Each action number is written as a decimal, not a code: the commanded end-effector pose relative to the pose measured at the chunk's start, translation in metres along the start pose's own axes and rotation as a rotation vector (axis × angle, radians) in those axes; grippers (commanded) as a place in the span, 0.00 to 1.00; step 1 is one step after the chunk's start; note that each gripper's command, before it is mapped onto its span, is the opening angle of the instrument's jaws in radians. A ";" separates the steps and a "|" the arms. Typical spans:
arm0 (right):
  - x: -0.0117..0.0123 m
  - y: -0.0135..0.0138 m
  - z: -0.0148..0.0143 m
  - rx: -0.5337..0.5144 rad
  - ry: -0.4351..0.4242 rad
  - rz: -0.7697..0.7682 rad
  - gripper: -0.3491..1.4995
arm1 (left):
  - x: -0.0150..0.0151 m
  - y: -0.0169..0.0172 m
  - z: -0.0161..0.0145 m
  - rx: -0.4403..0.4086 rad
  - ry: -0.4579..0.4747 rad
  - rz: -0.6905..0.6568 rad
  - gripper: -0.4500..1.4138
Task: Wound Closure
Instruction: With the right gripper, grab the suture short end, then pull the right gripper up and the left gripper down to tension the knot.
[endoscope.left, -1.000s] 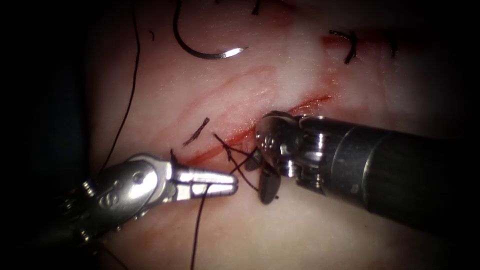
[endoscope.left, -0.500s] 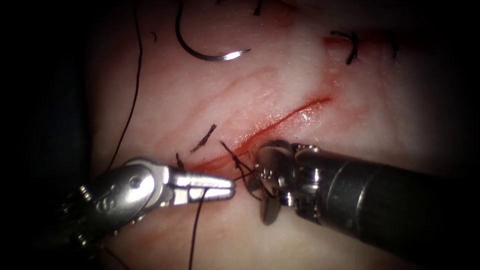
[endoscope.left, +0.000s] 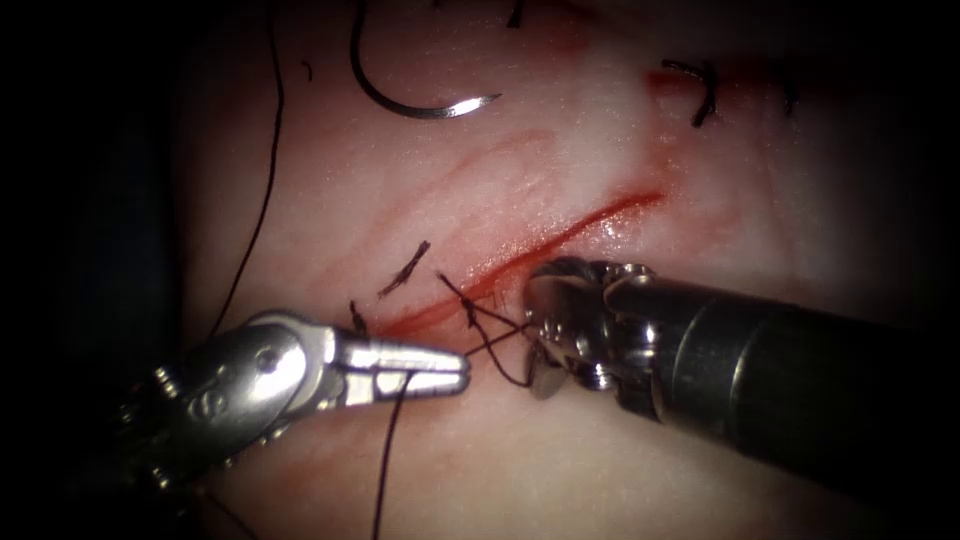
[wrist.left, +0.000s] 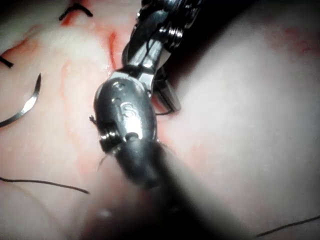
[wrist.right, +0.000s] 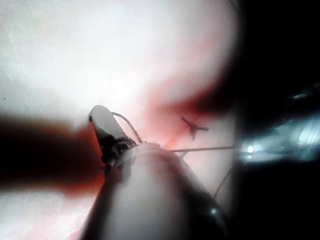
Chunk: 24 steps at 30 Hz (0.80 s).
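On the tissue (endoscope.left: 620, 150) a red cut (endoscope.left: 580, 225) runs slantwise. The curved needle (endoscope.left: 420, 105) lies loose on the tissue's far side, held by neither tool and not in the tissue; it is also in the left wrist view (wrist.left: 25, 107). My left tool (endoscope.left: 455, 365) is left of the cut's near end, shut on a dark thread (endoscope.left: 385, 450) that hangs toward the front. My right tool (endoscope.left: 545, 378) comes in from the right, jaws shut on thread strands (endoscope.left: 500, 350) that lead from a knot (endoscope.left: 468, 310) at the cut. Its jaw (wrist.right: 105, 125) carries a thread loop.
Short cut thread ends (endoscope.left: 405, 270) lie left of the cut, and tied stitches (endoscope.left: 700, 90) sit at the far right. A long thread (endoscope.left: 262, 190) trails down the tissue's left edge. Red fluid (endoscope.left: 440, 315) lines the cut.
The right tool's jaws stood wide around the strands by the knot and have now closed on them, after dipping toward the front. The left tool has held still.
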 end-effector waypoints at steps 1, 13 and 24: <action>0.0007 0.0008 -0.0012 -0.010 0.034 0.007 0.00 | -0.0003 -0.0005 0.0005 0.000 0.001 0.003 0.05; 0.0034 0.0012 -0.0050 -0.001 0.356 0.044 0.00 | -0.0006 -0.0010 0.0002 0.018 -0.036 0.013 0.05; 0.0028 0.0016 -0.0097 -0.010 0.540 0.062 0.00 | -0.0032 -0.0003 0.0009 0.031 -0.200 0.050 0.05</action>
